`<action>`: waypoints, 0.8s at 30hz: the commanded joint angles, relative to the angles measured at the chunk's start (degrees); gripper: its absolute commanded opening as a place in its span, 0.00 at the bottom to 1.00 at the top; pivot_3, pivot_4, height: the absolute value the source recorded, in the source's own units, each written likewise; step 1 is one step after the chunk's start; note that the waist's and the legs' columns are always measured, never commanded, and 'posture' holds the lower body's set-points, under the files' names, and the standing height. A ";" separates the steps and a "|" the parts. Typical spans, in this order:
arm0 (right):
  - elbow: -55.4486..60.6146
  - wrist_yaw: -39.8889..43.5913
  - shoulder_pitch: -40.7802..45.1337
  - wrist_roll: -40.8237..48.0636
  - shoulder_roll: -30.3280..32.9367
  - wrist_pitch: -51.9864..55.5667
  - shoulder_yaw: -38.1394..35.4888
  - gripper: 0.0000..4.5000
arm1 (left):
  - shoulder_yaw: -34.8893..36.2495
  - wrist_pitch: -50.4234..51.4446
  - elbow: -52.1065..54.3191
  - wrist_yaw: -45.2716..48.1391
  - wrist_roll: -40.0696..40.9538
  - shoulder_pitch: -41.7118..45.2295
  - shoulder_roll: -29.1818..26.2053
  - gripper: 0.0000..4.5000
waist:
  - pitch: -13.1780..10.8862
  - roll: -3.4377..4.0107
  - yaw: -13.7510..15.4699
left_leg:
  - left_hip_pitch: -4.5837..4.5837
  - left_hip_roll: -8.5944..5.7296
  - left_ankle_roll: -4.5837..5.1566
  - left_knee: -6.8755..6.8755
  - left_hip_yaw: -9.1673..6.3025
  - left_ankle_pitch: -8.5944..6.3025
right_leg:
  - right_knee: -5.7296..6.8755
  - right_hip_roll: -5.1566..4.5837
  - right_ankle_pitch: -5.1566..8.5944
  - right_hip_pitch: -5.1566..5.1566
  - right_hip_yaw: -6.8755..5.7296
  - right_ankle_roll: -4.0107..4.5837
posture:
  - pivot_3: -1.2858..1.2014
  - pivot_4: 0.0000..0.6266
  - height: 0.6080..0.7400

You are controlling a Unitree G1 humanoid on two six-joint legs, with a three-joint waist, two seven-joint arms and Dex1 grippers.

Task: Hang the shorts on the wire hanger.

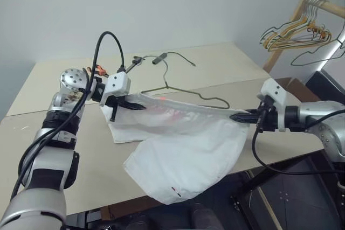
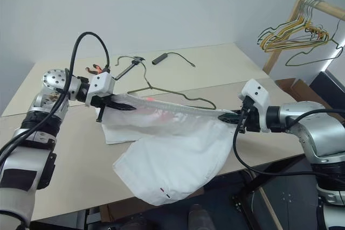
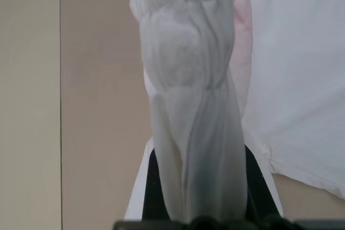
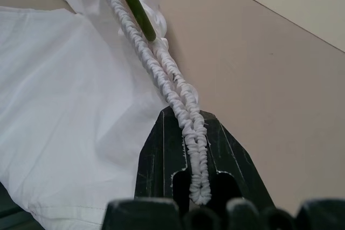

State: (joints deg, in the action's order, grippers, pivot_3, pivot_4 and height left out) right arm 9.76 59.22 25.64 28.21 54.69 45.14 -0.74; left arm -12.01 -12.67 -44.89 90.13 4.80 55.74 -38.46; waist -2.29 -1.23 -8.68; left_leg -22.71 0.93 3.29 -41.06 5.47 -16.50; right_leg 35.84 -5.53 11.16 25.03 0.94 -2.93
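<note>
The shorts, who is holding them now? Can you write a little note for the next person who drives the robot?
Left gripper: shut on one end of the waistband of the shorts.
Right gripper: shut on the other end, so the waistband is stretched between the two above the table.
The legs of the shorts droop onto the table and over its near edge.
The wire hanger is up off the table at the stretched waistband; in the right wrist view part of it runs along the waistband.
Done: shorts picked up and spread.
Left: get the shorts onto the hanger.
</note>
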 commanded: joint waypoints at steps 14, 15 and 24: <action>-2.15 -0.62 0.31 -4.62 4.16 -2.75 0.01 0.01 | 1.02 -6.75 -3.76 -4.41 -2.33 -0.09 -2.17 0.00 | 0.00 0.00 -0.03 | 0.00 0.02 0.00 0.00 0.00 0.00 | 0.01 -0.01 0.00 0.00 0.00 0.00 | 0.45 0.00 1.00; -2.12 -0.69 0.10 -4.87 4.19 -3.05 0.26 0.01 | 1.08 -6.45 -3.96 -4.78 -2.23 0.07 -2.01 0.00 | 0.00 0.00 -0.03 | 0.00 0.02 0.00 0.00 0.01 0.00 | 0.01 -0.01 0.00 0.01 0.00 0.00 | 0.45 0.00 1.00; -2.98 -0.78 -0.06 -5.16 4.02 -3.26 0.16 0.01 | 1.54 -4.91 -2.57 2.25 1.92 -0.89 -2.79 0.00 | 0.00 0.00 -0.02 | 0.00 0.00 0.00 -0.01 0.02 0.00 | 0.01 -0.01 0.00 0.00 0.00 0.00 | 0.45 0.00 1.00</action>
State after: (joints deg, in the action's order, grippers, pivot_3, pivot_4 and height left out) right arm 9.07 59.52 25.73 25.52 55.96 41.70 1.83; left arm -12.26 -17.62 -47.27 91.33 6.36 54.94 -38.01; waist -2.29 -1.23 -8.70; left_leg -22.71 0.94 3.29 -41.07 5.48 -16.50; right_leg 35.85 -5.53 11.16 25.03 0.93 -2.93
